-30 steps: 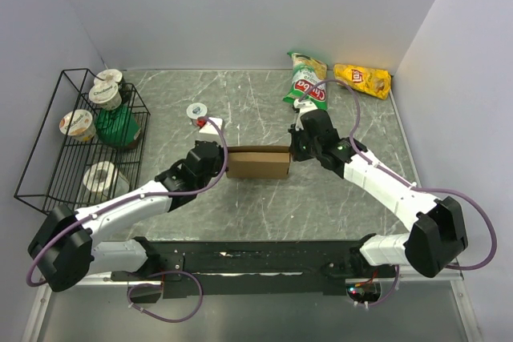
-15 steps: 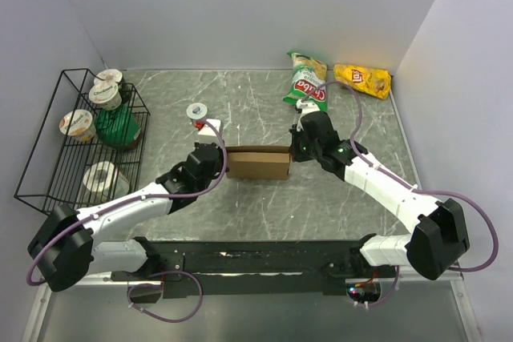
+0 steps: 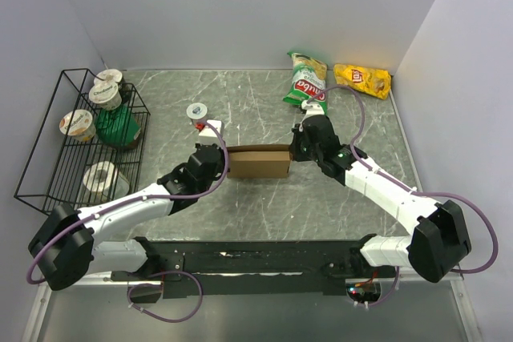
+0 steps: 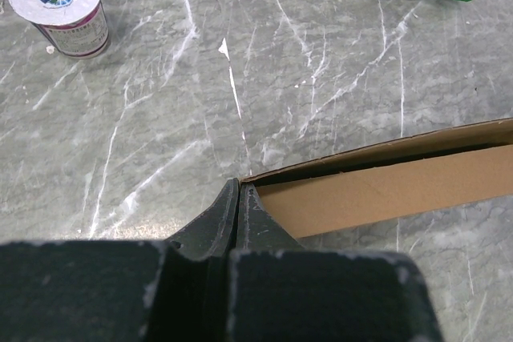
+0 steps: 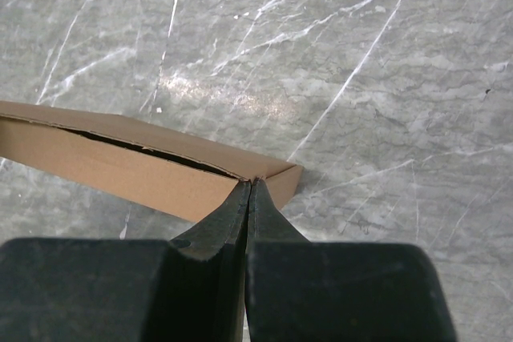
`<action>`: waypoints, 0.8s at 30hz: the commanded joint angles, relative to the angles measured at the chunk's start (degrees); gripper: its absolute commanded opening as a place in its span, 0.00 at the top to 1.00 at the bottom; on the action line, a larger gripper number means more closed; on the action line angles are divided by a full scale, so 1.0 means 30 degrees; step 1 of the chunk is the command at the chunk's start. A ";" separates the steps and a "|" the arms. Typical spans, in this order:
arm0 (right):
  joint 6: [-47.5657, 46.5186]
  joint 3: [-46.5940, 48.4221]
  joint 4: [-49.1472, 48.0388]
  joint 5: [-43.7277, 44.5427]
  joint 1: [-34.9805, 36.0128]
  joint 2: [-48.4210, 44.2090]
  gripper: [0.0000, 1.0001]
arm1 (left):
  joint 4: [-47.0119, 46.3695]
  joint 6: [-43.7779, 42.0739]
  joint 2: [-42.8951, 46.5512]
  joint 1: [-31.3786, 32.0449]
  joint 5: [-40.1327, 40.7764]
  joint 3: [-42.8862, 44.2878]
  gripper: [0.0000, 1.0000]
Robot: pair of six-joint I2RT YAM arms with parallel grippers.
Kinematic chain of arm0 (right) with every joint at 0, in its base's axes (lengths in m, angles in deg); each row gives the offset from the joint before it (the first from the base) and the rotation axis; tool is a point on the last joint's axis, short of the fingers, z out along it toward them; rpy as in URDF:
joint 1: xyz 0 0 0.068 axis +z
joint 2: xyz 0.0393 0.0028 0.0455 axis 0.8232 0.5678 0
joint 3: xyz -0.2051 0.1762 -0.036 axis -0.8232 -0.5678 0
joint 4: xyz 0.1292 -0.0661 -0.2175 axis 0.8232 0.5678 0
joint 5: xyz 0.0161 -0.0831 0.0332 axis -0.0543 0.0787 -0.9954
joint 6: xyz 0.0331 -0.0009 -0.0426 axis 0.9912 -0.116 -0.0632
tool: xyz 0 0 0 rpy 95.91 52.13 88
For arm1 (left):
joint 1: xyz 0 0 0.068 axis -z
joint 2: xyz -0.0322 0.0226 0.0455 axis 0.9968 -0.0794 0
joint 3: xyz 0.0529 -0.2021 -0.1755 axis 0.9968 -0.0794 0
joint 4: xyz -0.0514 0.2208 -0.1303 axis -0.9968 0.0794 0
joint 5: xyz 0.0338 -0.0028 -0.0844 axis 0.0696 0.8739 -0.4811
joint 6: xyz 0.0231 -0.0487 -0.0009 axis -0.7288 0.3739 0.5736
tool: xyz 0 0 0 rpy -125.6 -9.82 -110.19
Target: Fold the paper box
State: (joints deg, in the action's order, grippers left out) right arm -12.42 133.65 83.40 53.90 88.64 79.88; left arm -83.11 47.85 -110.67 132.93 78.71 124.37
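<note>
Paper box (image 3: 258, 162): centre of bench (image 3: 264, 110); we judge it mostly folded (top seam gapes, lid untucked, closing left). Left hand (image 4: 239, 198), right hand (image 5: 248, 191): both fully closed, set against opposite box ends, each pinching the thin cardboard edge.

Left tool (image 4: 239, 191) black, tapered; arm links (image 3: 128, 202) white, joints (image 3: 437, 236) black, cables (image 3: 355, 114) purple.

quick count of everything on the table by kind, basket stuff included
paper box: 1
snack bags: 2 (green snack bag, yellow snack bag)
lidded cups: 5 (cup on the table, cups in the basket)
wire basket: 1
dark green item, in the basket, unclear: 1
total: 10
</note>
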 commanded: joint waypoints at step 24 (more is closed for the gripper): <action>0.1082 0.2023 -0.1082 -0.2294 -0.0033 -0.0279 1.00 | 0.2133 0.0471 -0.0785 0.1076 -0.3123 -0.0925 0.99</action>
State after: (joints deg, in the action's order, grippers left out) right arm -11.43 134.89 85.78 52.96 87.76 79.88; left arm -83.41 47.63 -110.80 133.63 79.11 124.35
